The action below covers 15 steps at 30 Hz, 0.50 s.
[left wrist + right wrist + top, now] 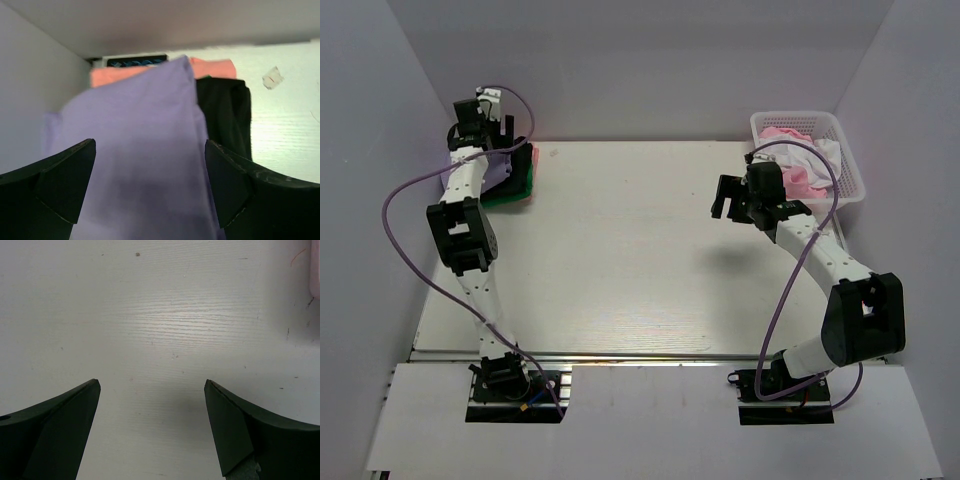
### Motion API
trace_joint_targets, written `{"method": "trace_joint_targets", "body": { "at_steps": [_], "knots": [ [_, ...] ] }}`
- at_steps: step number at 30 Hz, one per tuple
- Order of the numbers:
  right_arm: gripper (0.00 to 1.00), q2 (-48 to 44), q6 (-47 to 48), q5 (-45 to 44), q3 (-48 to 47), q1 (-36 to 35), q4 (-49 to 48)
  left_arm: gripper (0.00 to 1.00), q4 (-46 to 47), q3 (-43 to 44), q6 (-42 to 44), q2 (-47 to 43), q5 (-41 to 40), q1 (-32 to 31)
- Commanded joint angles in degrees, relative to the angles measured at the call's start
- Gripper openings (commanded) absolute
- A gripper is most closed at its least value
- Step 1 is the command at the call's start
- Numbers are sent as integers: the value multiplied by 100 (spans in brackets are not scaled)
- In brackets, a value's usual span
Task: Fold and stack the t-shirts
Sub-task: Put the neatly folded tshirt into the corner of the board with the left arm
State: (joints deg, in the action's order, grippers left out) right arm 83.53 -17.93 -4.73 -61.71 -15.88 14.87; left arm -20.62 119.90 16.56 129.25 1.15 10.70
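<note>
A stack of folded t-shirts lies at the table's far left corner. In the left wrist view the lavender t-shirt (145,130) is on top, with a black t-shirt (227,115) beside it and a pink one (212,67) behind. In the top view the lavender shirt (501,168) lies over a green t-shirt (516,188). My left gripper (490,138) hovers over the stack, open and empty; its jaws (150,165) straddle the lavender cloth without touching it. My right gripper (728,200) is open and empty above bare table (152,400).
A white lattice basket (852,168) at the far right holds pink and white cloth (798,165). White walls enclose the table on the left, back and right. A small scrap of tape (273,77) lies on the table near the stack.
</note>
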Motion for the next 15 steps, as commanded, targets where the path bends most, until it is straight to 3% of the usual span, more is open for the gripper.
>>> {"method": "trace_joint_targets", "body": {
  "at_steps": [1, 5, 8, 9, 11, 12, 14, 15],
  "knots": [
    [90, -3, 123, -80, 28, -12, -107, 100, -390, 350, -126, 204, 351, -129],
    [90, 102, 159, -89, 1, -12, -73, 100, -338, 350, -74, 337, 421, -190],
    [90, 208, 185, -54, -42, -12, -73, 91, -284, 350, -12, 416, 299, -253],
    [90, 251, 185, -45, -60, -12, -72, 75, -284, 429, -12, 504, 211, -313],
    [90, 278, 203, -45, -69, 6, -64, 53, -345, 508, 49, 565, 210, -314],
    [90, 278, 203, -37, -60, -20, -55, 35, -346, 508, 49, 566, 210, -375],
    [90, 313, 203, -28, -78, -12, -55, 23, -250, 361, 102, 513, 210, -428],
    [90, 331, 203, -10, -60, -12, -63, 7, -75, 289, 154, 418, 210, -489]
  ]
}}
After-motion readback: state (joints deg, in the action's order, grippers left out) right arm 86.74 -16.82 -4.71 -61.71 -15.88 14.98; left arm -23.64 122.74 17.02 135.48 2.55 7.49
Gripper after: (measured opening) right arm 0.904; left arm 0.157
